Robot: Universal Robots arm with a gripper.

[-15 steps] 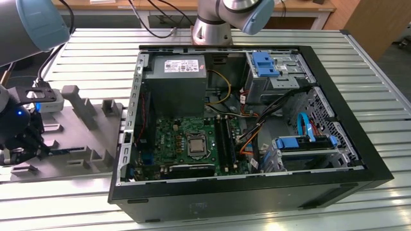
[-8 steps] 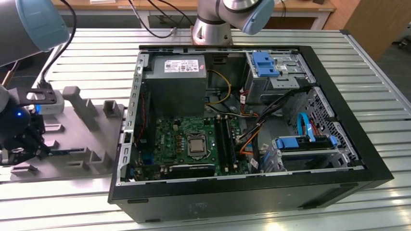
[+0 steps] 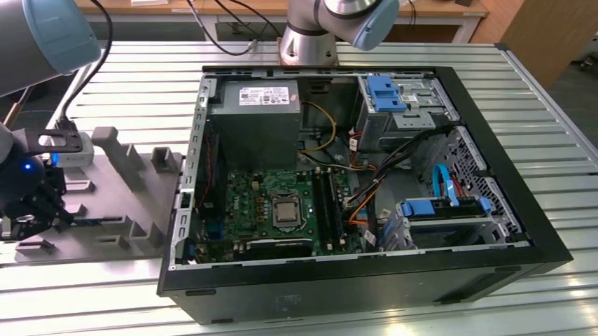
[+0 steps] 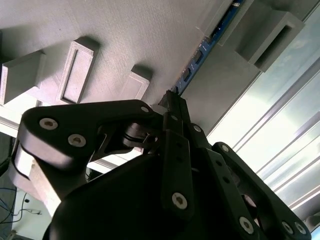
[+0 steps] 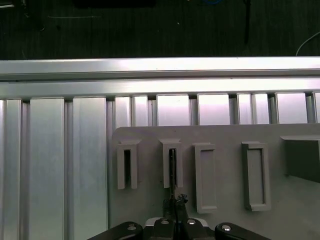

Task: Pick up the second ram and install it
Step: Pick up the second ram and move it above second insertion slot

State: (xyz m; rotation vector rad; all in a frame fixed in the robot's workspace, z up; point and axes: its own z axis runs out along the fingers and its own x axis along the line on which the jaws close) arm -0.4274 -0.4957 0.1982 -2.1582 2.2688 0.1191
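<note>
The second ram (image 4: 200, 52) is a slim blue-green stick standing on edge in the holders of a grey fixture plate (image 3: 131, 189), at the exterior view's left beside the computer case. In the first wrist view it shows edge-on as a thin dark line (image 5: 171, 167) in a slotted holder. My gripper (image 4: 170, 97) sits over the plate's near end (image 3: 33, 210), its black fingers closed together on one end of the stick (image 5: 173, 201). The rest of the stick still rests in the fixture.
An open black computer case (image 3: 467, 91) lies on the slatted aluminium table (image 3: 551, 140), with the motherboard (image 3: 252, 203), long black memory slots (image 3: 324, 203), power supply (image 3: 254, 119) and cables inside. Raised grey holders (image 5: 205, 177) stand on the plate. The arm's base (image 3: 309, 35) is behind the case.
</note>
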